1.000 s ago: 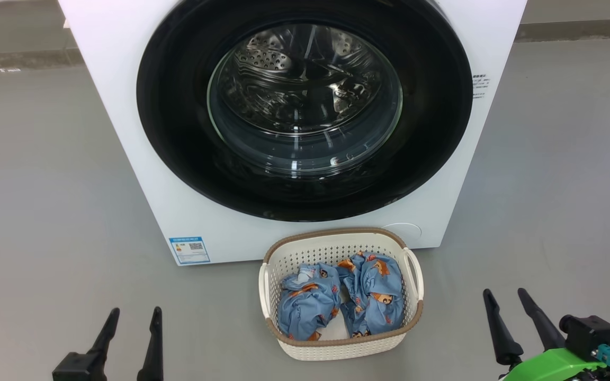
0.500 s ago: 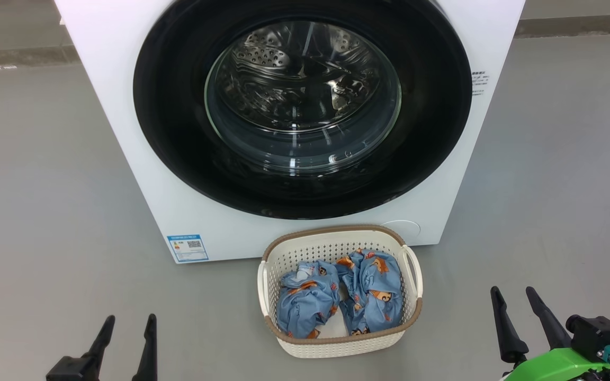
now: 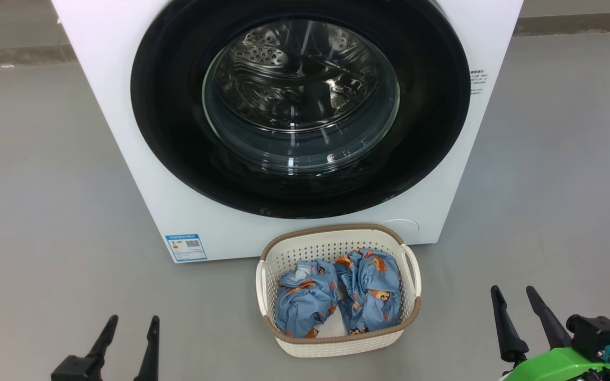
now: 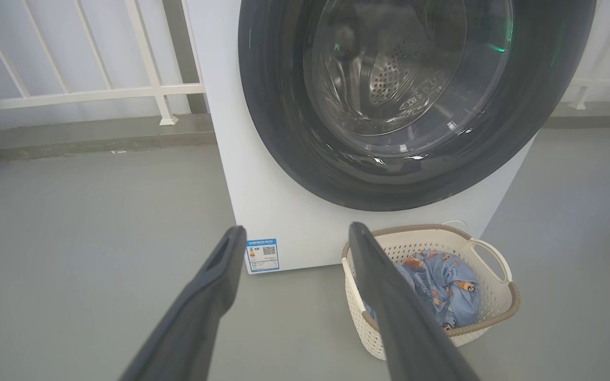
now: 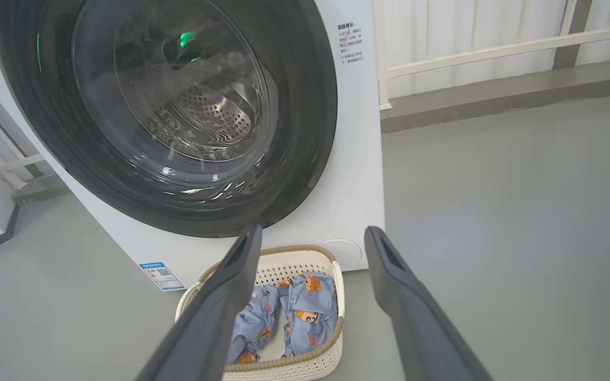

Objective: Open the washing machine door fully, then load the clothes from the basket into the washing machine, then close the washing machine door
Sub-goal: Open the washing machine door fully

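The door (image 3: pixel 299 106) is sitting shut at twelve o'clock, the basket (image 3: pixel 331 230) of clothes (image 3: pixel 337 296) at six. The left hand (image 3: pixel 134 318) and right hand (image 3: pixel 511 289) are hanging wide open, empty. I'd be hooking its edge and swinging wide.

The washing machine (image 3: pixel 125 132) is standing on the floor (image 3: pixel 45 211), with the washing machine door (image 3: pixel 178 132) lying closed against its front. The basket (image 3: pixel 331 231) is sitting just before the machine, below the door's lower edge and slightly right of its centre. The clothes (image 3: pixel 305 301) are lying in the basket as two bundles side by side. A label sticker (image 3: pixel 186 247) is sitting on the machine's lower left corner, left of the basket. The left pincer (image 3: pixel 133 318) is hanging left of the basket and the right pincer (image 3: pixel 511 289) right of it, both nearer the robot and apart from it. A railing (image 4: pixel 72 95) is running behind the machine.
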